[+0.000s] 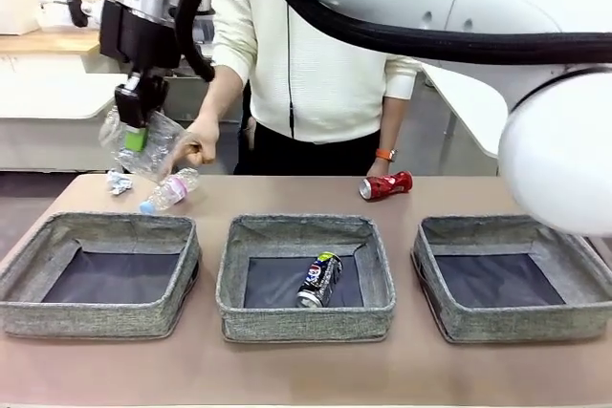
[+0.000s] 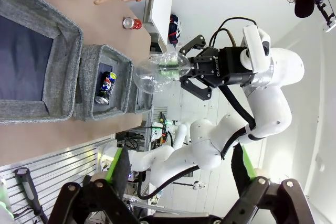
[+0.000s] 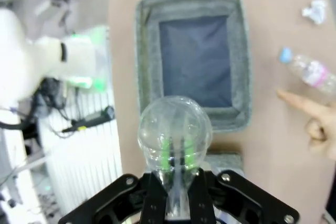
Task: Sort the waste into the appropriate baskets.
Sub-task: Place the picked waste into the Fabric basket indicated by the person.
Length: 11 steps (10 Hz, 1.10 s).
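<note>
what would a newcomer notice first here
The right gripper, stretched across to the left end of the table, holds a clear plastic bottle in the air near the left basket. Beside it a person's hand points down at a small bottle lying on the table. A Pepsi can lies in the middle basket.

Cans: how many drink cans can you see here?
2. A dark blue Pepsi can lies in the middle basket; a crushed red can lies on the bare table beyond, near the person. The big right arm may hide others.
</note>
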Motion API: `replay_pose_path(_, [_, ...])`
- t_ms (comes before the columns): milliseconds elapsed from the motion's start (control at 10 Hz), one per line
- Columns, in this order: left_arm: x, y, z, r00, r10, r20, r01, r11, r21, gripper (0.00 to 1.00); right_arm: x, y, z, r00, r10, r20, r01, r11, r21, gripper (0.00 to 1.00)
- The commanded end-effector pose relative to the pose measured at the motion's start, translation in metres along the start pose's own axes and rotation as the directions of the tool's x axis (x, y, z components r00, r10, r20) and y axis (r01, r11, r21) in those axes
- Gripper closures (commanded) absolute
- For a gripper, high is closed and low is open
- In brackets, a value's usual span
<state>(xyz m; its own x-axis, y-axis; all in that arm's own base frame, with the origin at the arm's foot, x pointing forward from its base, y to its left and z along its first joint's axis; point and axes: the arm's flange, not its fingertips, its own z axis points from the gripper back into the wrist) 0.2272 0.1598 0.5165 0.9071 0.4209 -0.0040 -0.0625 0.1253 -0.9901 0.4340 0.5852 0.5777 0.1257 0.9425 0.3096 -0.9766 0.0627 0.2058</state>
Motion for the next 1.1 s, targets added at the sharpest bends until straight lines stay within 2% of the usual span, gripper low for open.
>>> replay_pose_path(0, [-0.001,0.000,0.001,1.000,-0.022,0.000,0.022,1.000,-0.019,0.00,-0.004,-0.010,0.004,0.986,-0.167,0.019,0.168,0.985,-0.046,0.91])
replay_pose_path(100, [-0.001,0.000,0.001,1.000,-0.022,0.000,0.022,1.000,-0.019,0.00,0.000,0.000,0.000,1.000,0.000,0.000,0.000,1.000,0.000,0.91])
replay_pose_path(200, [-0.001,0.000,0.001,1.000,-0.022,0.000,0.022,1.000,-0.019,0.00,0.016,0.003,-0.033,0.994,0.065,-0.085,-0.066,0.998,-0.017,0.91])
replay_pose_path(300, [-0.001,0.000,0.001,1.000,-0.022,0.000,0.022,1.000,-0.019,0.00,0.024,0.001,-0.052,0.995,0.096,-0.001,-0.096,0.995,-0.009,0.91])
replay_pose_path(500, [-0.001,0.000,0.001,1.000,-0.022,0.000,0.022,1.000,-0.019,0.00,0.032,-0.001,-0.075,0.989,0.140,-0.039,-0.139,0.990,0.030,0.91])
replay_pose_path(700, [-0.001,0.000,0.001,1.000,-0.022,0.000,0.022,1.000,-0.019,0.00,0.035,0.003,-0.093,0.987,0.157,-0.013,-0.157,0.987,0.048,0.91])
replay_pose_path(1000, [-0.001,0.000,0.001,1.000,-0.022,0.000,0.022,1.000,-0.019,0.00,0.034,0.000,-0.091,0.990,0.142,-0.014,-0.142,0.989,0.036,0.91])
